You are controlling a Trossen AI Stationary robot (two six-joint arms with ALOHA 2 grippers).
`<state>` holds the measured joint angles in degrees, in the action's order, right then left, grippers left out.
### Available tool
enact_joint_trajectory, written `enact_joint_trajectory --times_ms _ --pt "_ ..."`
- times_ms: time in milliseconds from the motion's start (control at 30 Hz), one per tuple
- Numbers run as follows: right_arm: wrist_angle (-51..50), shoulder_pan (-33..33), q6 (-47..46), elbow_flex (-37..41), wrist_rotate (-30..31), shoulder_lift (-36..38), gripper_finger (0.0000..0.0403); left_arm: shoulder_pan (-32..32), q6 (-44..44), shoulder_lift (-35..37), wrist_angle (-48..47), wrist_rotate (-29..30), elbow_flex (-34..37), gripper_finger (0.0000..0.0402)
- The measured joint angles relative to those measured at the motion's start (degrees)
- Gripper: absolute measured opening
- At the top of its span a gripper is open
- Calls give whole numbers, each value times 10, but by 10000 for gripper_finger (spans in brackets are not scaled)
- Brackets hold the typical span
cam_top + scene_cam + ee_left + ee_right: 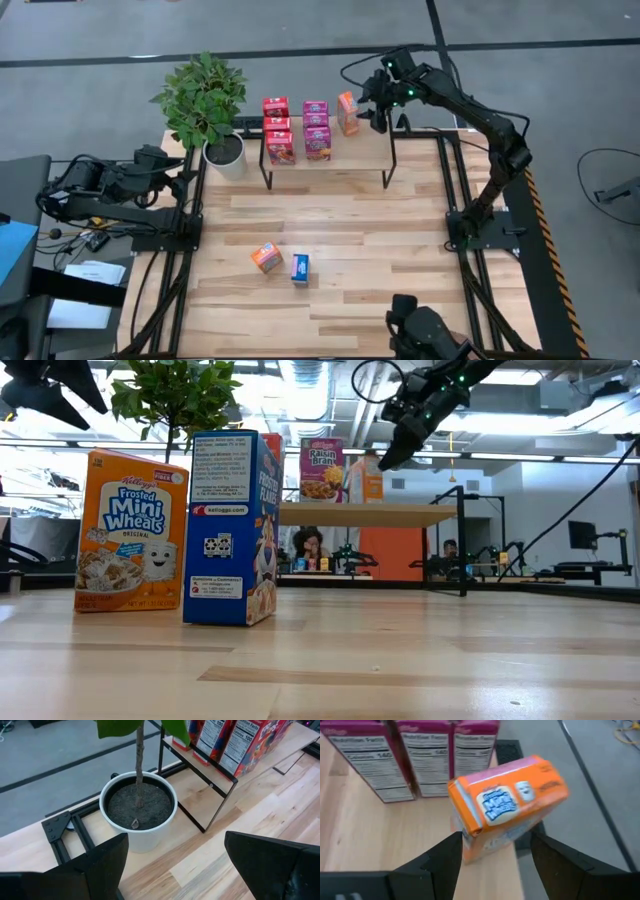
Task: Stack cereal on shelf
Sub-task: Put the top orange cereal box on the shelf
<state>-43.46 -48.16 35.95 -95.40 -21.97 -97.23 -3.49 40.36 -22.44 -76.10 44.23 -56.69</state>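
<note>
Cereal half shelved, two boxes left on the bench

Cereal nearest the front edge comes first: an orange Mini-Wheats box [266, 257] and a blue Frosted Flakes box [300, 268] stand upright on the bench [330, 215], just beside each other and well apart from everything else. They look like the remaining stock, parked within reach of either arm — my guess is they get carried over one at a time.

Farther back, to the left, the left tool [180, 165] waits off the bench edge beside the potted plant [207, 105]. Its wrist view shows its two fingers spread wide with nothing between them, looking at the white pot [138, 810] and the shelf's black leg.

At the far end stands the shelf [375, 148], its light-wood top raised on thin black legs. Red boxes [277, 127] sit in a column at its left part, magenta-purple boxes [317, 127] in a column just beside them, packed close — probably so that each colour keeps its own row and space stays free on the right.

An orange box [347, 112] sits at that free right side, next to the purple column. The right tool [381, 112] hovers just beside it; in the right wrist view its fingers are parted on either side of the box's lower end with a visible gap, so I judge the box released rather than pinched. The box looks tilted from that view; whether it stands square on the board I cannot tell.
</note>
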Motion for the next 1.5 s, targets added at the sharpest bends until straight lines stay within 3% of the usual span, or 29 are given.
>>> enact_joint_trajectory --times_ms 333,833,1500 --pt "-108 -7 -45 -113 28 1 260 0 11 0 -17 1 0 321" --pt "-189 121 -115 -131 130 14 260 0 15 0 -31 15 0 321" --pt "-70 101 -119 -53 134 14 259 0 15 0 -31 15 0 321"
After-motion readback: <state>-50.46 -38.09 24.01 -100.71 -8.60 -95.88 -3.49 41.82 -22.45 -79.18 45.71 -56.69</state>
